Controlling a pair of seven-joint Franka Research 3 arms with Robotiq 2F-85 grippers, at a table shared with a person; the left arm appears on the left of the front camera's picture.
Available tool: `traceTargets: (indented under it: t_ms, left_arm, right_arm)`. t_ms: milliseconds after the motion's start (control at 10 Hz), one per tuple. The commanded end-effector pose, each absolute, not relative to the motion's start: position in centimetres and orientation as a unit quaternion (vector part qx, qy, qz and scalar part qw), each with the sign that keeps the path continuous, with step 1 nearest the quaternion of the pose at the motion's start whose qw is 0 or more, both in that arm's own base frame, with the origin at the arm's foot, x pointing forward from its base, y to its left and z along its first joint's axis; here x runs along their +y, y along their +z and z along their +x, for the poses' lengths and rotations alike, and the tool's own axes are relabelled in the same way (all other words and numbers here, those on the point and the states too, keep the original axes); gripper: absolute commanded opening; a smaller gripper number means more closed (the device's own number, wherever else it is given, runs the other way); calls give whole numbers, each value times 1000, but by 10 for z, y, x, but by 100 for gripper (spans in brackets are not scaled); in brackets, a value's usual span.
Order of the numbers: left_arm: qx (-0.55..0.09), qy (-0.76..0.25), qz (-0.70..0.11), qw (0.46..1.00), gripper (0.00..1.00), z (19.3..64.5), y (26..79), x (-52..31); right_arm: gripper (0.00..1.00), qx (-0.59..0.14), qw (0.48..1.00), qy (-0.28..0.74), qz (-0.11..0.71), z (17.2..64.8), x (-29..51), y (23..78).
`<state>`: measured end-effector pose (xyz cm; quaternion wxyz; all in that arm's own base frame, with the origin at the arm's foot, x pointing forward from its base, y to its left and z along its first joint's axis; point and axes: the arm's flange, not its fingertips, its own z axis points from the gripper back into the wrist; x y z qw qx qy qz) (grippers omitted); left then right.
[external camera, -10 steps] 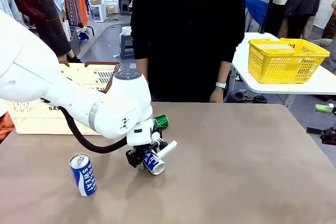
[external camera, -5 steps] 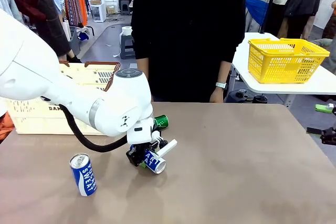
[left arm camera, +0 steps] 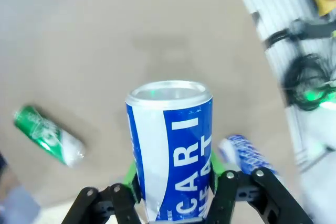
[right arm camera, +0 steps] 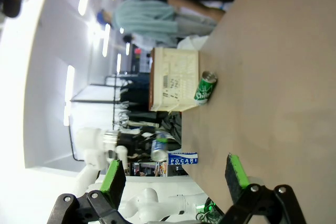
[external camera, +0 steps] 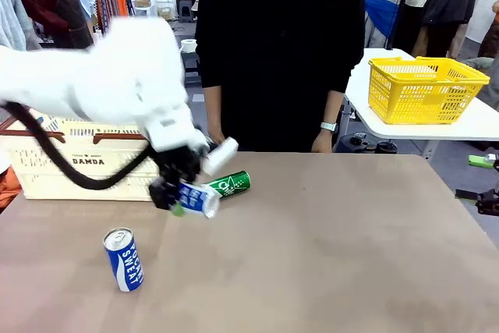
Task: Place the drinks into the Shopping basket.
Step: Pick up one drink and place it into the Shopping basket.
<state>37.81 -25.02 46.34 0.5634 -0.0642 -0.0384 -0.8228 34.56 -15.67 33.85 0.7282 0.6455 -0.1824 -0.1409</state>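
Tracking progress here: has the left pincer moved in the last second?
Yes. The left pincer, shut on a blue can, has gone up and left, toward the basket.

Yellow mesh basket (external camera: 425, 87) on a white side table (external camera: 468, 126), brown tabletop (external camera: 351, 255), person in black (external camera: 281, 52) behind

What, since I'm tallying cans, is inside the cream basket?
The Shopping basket shows its slotted wall; the inside is hidden behind that wall and the left arm.
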Motion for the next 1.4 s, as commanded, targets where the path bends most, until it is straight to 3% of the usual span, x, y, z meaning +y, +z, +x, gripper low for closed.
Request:
traceTargets:
  t_ms: [0,200,300,500,600,700,1000,1100,1300]
  left_arm:
    - [-47,-725,-122,676,0,387,510,-199]
    - [-55,-567,-153,808,0,406,522,-137]
    - [-73,-511,-157,842,0,406,523,-115]
    - [-108,-460,-166,865,0,396,523,-91]
    - [-129,-499,-170,840,0,386,524,-86]
    - [-67,-488,-163,855,0,411,523,-76]
    - [-83,-480,-166,857,0,405,519,-77]
    - [-43,-346,-179,920,0,418,541,-79]
    - [-37,-196,-155,967,0,448,596,-96]
  right_arm:
    - [100,-172,730,-144,645,345,-158,344]
    - [100,-172,730,-144,645,345,-158,344]
    - [100,-172,730,-144,645,345,-158,344]
    - [100,-172,730,-144,645,345,-158,344]
    - [100,-172,730,-144,645,345,-158,344]
    - [100,-172,730,-144,645,345,-158,344]
    - [100,-172,730,-144,645,345,-158,344]
    - [100,-172,730,-144,645,345,-158,344]
    - [100,-172,730,-144,645,345,-158,344]
